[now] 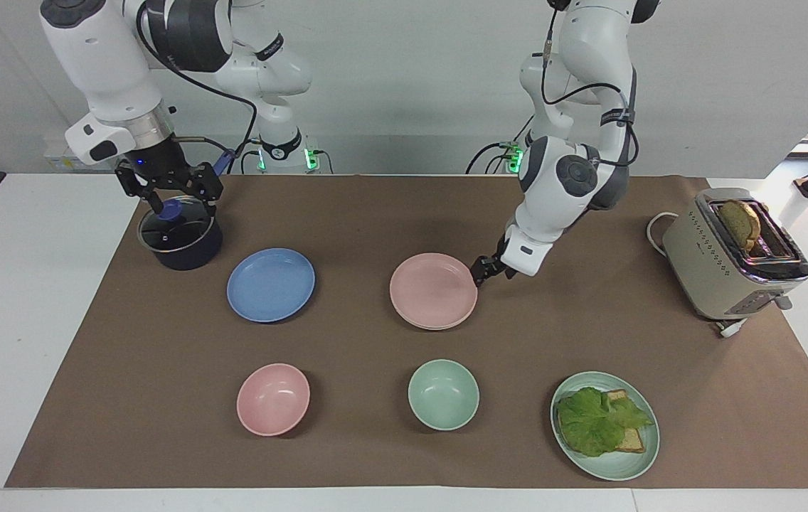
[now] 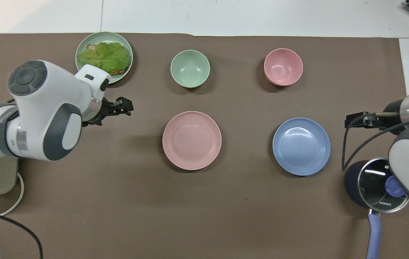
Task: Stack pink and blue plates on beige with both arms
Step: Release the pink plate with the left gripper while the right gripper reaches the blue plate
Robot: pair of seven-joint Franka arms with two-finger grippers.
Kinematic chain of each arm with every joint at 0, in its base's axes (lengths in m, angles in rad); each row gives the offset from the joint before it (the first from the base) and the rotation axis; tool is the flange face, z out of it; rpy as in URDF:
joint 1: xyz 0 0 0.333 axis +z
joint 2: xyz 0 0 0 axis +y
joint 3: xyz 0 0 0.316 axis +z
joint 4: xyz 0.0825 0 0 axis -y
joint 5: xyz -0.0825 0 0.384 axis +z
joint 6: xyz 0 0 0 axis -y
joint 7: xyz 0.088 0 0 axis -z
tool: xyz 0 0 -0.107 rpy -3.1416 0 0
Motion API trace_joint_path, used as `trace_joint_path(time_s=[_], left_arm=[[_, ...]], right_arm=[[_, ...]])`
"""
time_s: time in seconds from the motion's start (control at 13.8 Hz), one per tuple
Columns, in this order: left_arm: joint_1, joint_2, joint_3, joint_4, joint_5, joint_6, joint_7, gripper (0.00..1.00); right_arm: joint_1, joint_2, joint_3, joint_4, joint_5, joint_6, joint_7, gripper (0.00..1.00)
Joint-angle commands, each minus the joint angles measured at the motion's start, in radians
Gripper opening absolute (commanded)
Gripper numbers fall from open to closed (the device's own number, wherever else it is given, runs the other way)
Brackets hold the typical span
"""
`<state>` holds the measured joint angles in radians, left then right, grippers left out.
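— Where's the pink plate (image 1: 433,290)?
— Mid-tabletop, flat on the beige plate (image 1: 424,324), only a sliver of beige rim showing. The blue plate (image 1: 270,284) lies beside it, toward the right arm's end.
— And the arms?
— Left gripper (image 1: 484,271) angles down just beside the pink rim, fingers spread, empty. Right gripper (image 1: 171,190) hangs over the lidded pot (image 1: 179,233), fingers spread.

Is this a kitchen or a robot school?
Probably a robot lab set up like a kitchen: two white jointed robot arms stand at a white table with a beige metal toaster and a round cornflower blue plate.
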<state>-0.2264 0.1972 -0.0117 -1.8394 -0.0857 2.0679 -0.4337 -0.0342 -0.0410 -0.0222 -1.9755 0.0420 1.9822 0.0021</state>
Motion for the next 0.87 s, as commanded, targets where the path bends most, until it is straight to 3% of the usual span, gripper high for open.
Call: trace_joint_path(time_s=[0.0,0.15,0.36,0.73,0.8], left_arm=[[0.08,-0.031,-0.007,0.06,0.05,-0.1,0.125,1.0],[0.131,-0.061,-0.007,0.069,0.052,-0.132,0.266,1.0],[0.134,-0.12,-0.007,0.081,0.113,-0.173,0.299,1.0],[0.134,-0.142,-0.005,0.216,0.118,-0.33,0.368,1.0],[0.134,-0.142,-0.001,0.236,0.118,-0.356,0.368,1.0]], right_arm=[[-0.042,-0.022,0.005,-0.199,0.088,0.208,-0.103,1.0],[-0.047,0.019,0.005,-0.238,0.107,0.285,-0.128,0.98],[-0.056,0.096,0.007,-0.265,0.194,0.361,-0.174,0.9],[-0.078,0.171,0.005,-0.325,0.326,0.46,-0.345,0.8],[-0.079,0.174,0.005,-0.329,0.364,0.452,-0.39,0.72]])
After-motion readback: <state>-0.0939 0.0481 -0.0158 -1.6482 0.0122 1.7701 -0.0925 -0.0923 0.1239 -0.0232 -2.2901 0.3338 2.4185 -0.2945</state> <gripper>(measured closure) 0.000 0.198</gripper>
